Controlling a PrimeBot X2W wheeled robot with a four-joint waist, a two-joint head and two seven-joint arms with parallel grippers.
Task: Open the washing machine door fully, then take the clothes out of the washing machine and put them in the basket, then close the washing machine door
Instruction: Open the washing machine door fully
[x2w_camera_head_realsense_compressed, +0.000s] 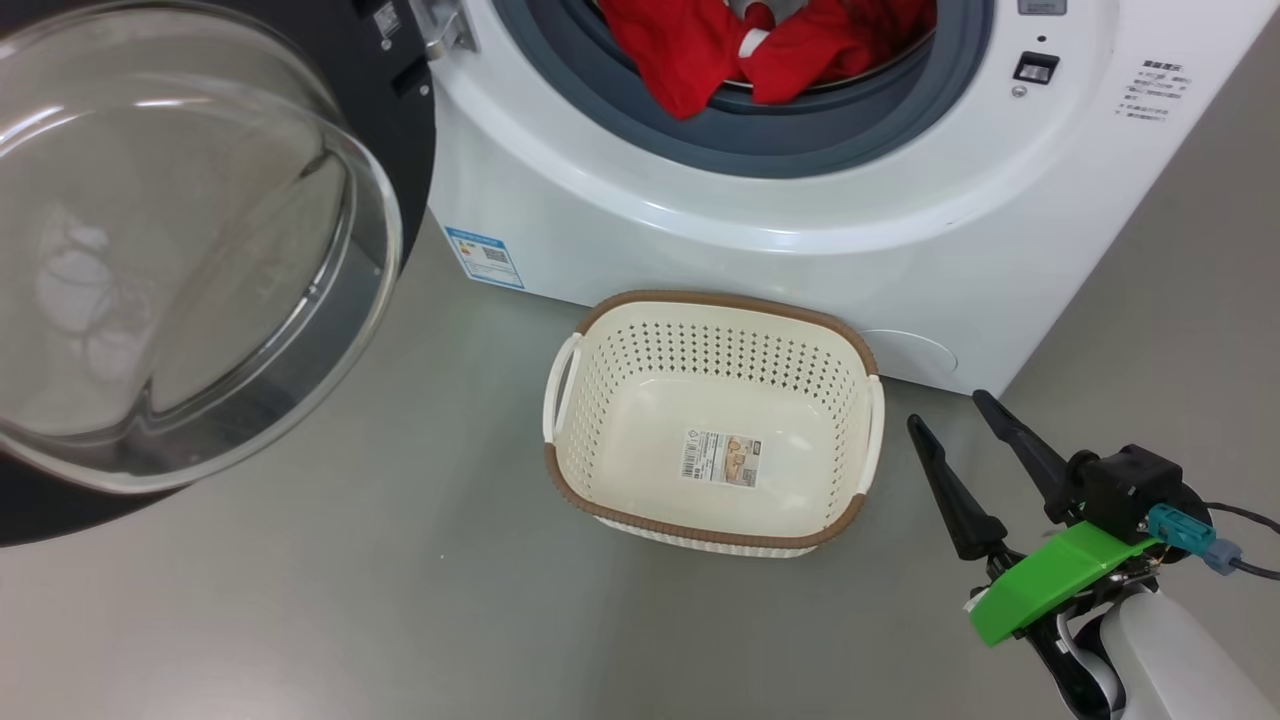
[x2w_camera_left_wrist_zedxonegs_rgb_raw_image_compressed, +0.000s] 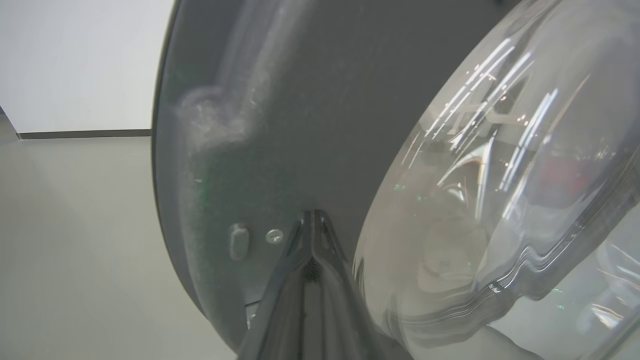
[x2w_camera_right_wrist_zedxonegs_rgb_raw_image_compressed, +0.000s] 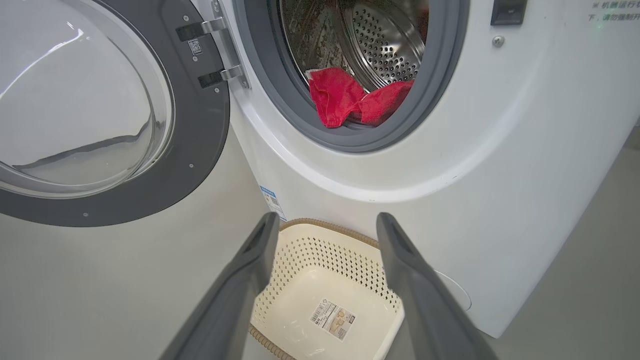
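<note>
While our right gripper (x2w_camera_head_realsense_compressed: 948, 408) hangs low over the floor (x2w_camera_head_realsense_compressed: 300, 600) just right of the basket (x2w_camera_head_realsense_compressed: 720, 300), its two fingers stand wide apart with nothing between them. In the right wrist view they frame the basket's far rim.

Our left gripper (x2w_camera_left_wrist_zedxonegs_rgb_raw_image_compressed: 312, 220) has its fingers pressed together, nothing gripped. The tip sits right at the dark rim of the door (x2w_camera_head_realsense_compressed: 180, 250), next to the glass bowl. We can't tell whether it actually touches.

Door is swung wide open, off to the left of the washing machine (x2w_camera_head_realsense_compressed: 800, 260), glass bulge facing us.

Clothes (x2w_camera_head_realsense_compressed: 700, 50) are in the machine: red fabric piled at the mouth of the steel drum (x2w_camera_right_wrist_zedxonegs_rgb_raw_image_compressed: 385, 45), one fold draped over the lower lip of the grey gasket (x2w_camera_head_realsense_compressed: 800, 140).

Basket sits upright on the floor close in front of the machine, below the opening. Its bare cream bottom shows a sticker (x2w_camera_head_realsense_compressed: 722, 458).

Floor is smooth, matte grey-green, with soft reflections. The machine stands directly on it, with a blue label (x2w_camera_head_realsense_compressed: 483, 255) low on its front. In the left wrist view a plain white wall (x2w_camera_left_wrist_zedxonegs_rgb_raw_image_compressed: 75, 60) meets the floor at a dark skirting (x2w_camera_left_wrist_zedxonegs_rgb_raw_image_compressed: 85, 133).
</note>
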